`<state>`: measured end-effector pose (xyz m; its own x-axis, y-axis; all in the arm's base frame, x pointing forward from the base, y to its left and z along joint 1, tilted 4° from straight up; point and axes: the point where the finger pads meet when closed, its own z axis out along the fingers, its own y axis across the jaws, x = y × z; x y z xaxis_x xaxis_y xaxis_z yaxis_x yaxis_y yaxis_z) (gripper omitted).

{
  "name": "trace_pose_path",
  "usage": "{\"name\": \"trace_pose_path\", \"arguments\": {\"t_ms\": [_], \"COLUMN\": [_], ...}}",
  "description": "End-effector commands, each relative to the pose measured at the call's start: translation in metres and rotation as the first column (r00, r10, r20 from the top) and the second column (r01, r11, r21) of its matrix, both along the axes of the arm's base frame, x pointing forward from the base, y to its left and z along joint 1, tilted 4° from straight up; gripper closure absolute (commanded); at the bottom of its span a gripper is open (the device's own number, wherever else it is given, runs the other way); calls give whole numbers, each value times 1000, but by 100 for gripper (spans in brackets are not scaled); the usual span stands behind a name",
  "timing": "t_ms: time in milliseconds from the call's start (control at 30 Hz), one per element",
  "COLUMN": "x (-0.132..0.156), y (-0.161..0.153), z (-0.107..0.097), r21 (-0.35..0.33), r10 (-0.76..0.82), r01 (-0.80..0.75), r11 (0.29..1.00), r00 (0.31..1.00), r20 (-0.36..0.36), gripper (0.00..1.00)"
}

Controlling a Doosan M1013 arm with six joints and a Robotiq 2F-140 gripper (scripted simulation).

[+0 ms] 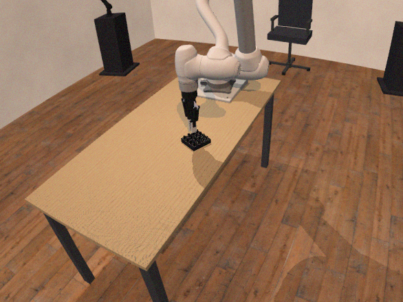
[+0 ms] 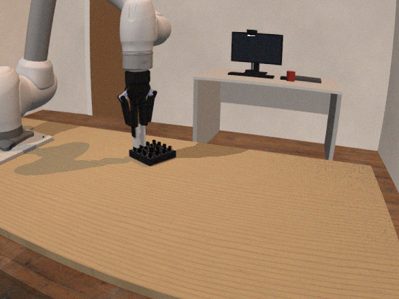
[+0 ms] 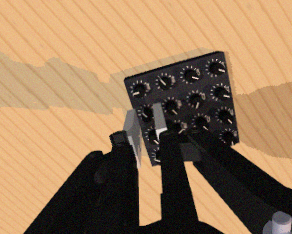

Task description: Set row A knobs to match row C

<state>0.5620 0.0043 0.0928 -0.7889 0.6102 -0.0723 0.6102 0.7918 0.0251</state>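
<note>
The gripper (image 1: 192, 129) (image 2: 139, 144) (image 3: 147, 119) points down with its fingers a little apart, a narrow gap between the pale pads (image 2: 142, 136) (image 3: 159, 119). It is not clamped on anything. The pads reach down at one side of the knob box (image 1: 195, 147) (image 2: 150, 160) (image 3: 205, 87), near the edge toward the arm's base; whether they touch a knob or the box, I cannot tell. In the wrist view, one knob (image 3: 146, 112) shows partly in the gap, and the fingers cover part of the box's lower portion, cutting off several knobs there. The printed names are too small to read. The box sits flat on the wooden table (image 1: 120, 171) (image 2: 204, 217) (image 3: 50, 175). Above it, the white arm (image 1: 213, 66) (image 2: 137, 23) is cut off at the top of both room views.
</note>
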Motion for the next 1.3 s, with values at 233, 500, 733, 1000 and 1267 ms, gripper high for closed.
{"name": "trace_pose_path", "arguments": {"t_ms": [233, 500, 733, 1000, 1267], "x": [0, 0, 0, 0, 0], "y": [0, 0, 0, 0, 0], "z": [0, 0, 0, -1, -4], "r21": [0, 0, 0, 0, 0], "r10": [0, 0, 0, 0, 0], "r01": [0, 0, 0, 0, 0], "r11": [1000, 1000, 1000, 1000, 1000], "r00": [1000, 1000, 1000, 1000, 1000], "r20": [0, 0, 0, 0, 0], "gripper": [88, 88, 88, 88, 88]}}
